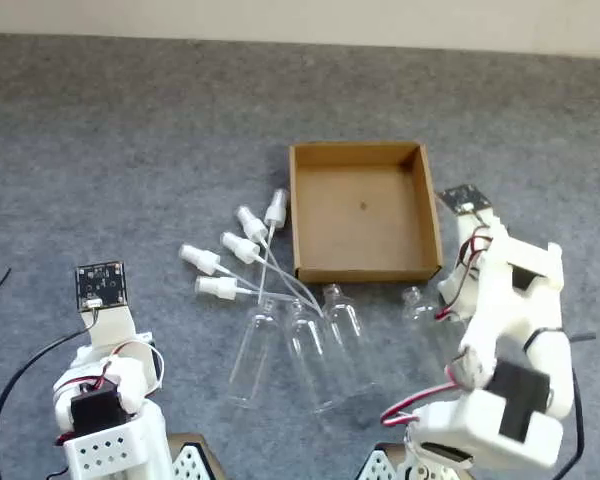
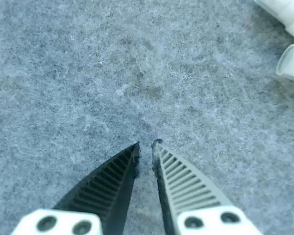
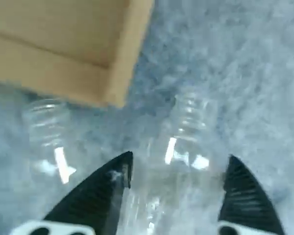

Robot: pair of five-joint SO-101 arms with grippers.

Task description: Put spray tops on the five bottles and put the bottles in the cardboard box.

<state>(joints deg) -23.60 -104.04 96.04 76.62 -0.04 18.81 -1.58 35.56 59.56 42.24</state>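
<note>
The open cardboard box lies at the table's middle with nothing in it. Several white spray tops with thin tubes lie left of it; two of them show off to one side of my left gripper. Three clear bottles lie uncapped in front of the box, and another bottle lies by its front right corner. My right gripper is open, its fingers straddling that clear bottle below the neck. My left gripper is shut over bare carpet, holding nothing.
Grey carpet covers the table. The box's front corner is close beyond the right gripper, with a second bottle beside it. The left arm sits at the front left, the right arm at the front right.
</note>
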